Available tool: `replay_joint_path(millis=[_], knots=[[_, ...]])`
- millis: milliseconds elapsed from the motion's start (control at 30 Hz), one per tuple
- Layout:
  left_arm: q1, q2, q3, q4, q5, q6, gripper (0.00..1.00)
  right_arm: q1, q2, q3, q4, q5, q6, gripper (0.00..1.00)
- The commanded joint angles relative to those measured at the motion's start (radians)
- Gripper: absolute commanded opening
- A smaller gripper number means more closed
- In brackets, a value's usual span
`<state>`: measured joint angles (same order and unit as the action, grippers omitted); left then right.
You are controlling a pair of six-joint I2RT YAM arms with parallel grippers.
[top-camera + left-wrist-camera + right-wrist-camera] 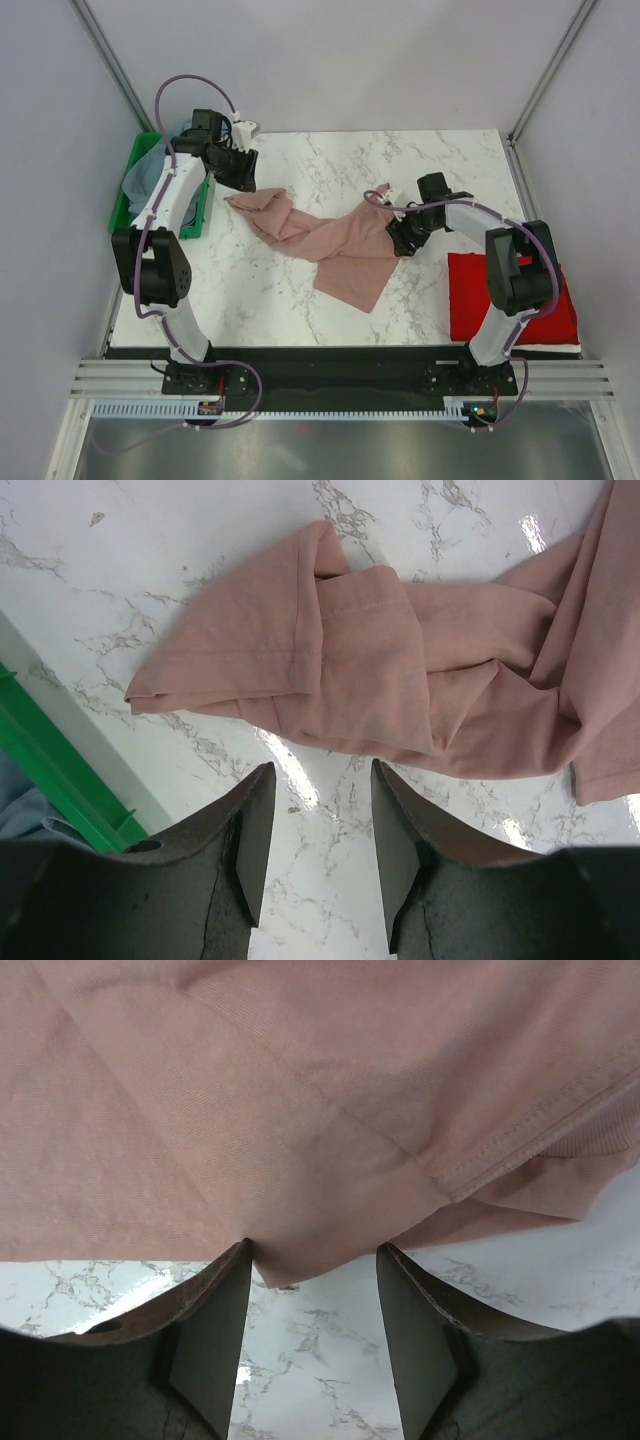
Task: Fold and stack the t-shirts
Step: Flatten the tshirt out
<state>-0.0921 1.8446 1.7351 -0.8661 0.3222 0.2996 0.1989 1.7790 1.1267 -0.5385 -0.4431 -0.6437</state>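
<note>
The dusty-pink t-shirt (320, 240) lies crumpled and stretched out across the middle of the marble table (420, 160). My left gripper (243, 178) hovers open just off the shirt's left end, with only bare marble between its fingers (320, 775); the folded sleeve (300, 640) lies just ahead. My right gripper (400, 240) stands open at the shirt's right edge. A corner of pink cloth (300, 1110) reaches in between its fingertips (315, 1250). The red t-shirt (510, 300) lies folded at the near right. The grey-blue t-shirt (148, 170) sits in the bin.
A green plastic bin (128, 195) stands at the table's left edge, close behind my left arm; its rim (60, 770) shows in the left wrist view. Grey walls enclose the table on three sides.
</note>
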Motion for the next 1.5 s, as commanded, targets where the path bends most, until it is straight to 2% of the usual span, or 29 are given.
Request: replay_joint_path(millis=[0,100,200,233,333,400,633,833,967,1133,1467], knots=[[-0.005,-0.027,0.01,0.002,-0.003,-0.004,0.5,-0.001,0.022,0.047,-0.034,-0.068,-0.016,0.61],[-0.008,-0.019,0.02,0.001,-0.008,-0.005,0.5,-0.001,0.031,0.048,-0.041,-0.071,-0.016,0.58],[-0.012,-0.016,0.026,0.002,-0.017,-0.001,0.5,-0.001,0.033,0.059,-0.043,-0.069,-0.014,0.41],[-0.012,-0.016,0.026,0.003,-0.018,-0.002,0.5,-0.001,0.033,0.062,-0.044,-0.068,-0.01,0.29],[-0.017,-0.015,0.029,0.003,-0.025,-0.001,0.5,-0.001,0.023,0.081,-0.044,-0.066,-0.001,0.11],[-0.018,-0.018,0.034,0.001,-0.025,0.003,0.5,-0.001,-0.01,0.097,-0.054,-0.068,0.003,0.06],[-0.017,-0.094,0.055,0.002,-0.063,0.025,0.5,0.002,-0.242,0.281,-0.167,-0.083,0.027,0.0],[-0.017,-0.131,0.078,0.001,-0.091,0.067,0.5,0.002,-0.299,0.425,-0.183,-0.144,0.163,0.0],[-0.018,-0.116,0.047,0.001,-0.055,0.072,0.49,0.002,-0.244,0.461,-0.155,-0.189,0.249,0.0],[-0.031,-0.048,0.035,0.004,0.008,0.059,0.48,0.0,-0.124,0.472,-0.087,-0.171,0.274,0.0],[-0.044,0.157,0.178,0.006,-0.012,0.053,0.49,-0.021,0.147,0.637,-0.041,-0.072,0.309,0.0]])
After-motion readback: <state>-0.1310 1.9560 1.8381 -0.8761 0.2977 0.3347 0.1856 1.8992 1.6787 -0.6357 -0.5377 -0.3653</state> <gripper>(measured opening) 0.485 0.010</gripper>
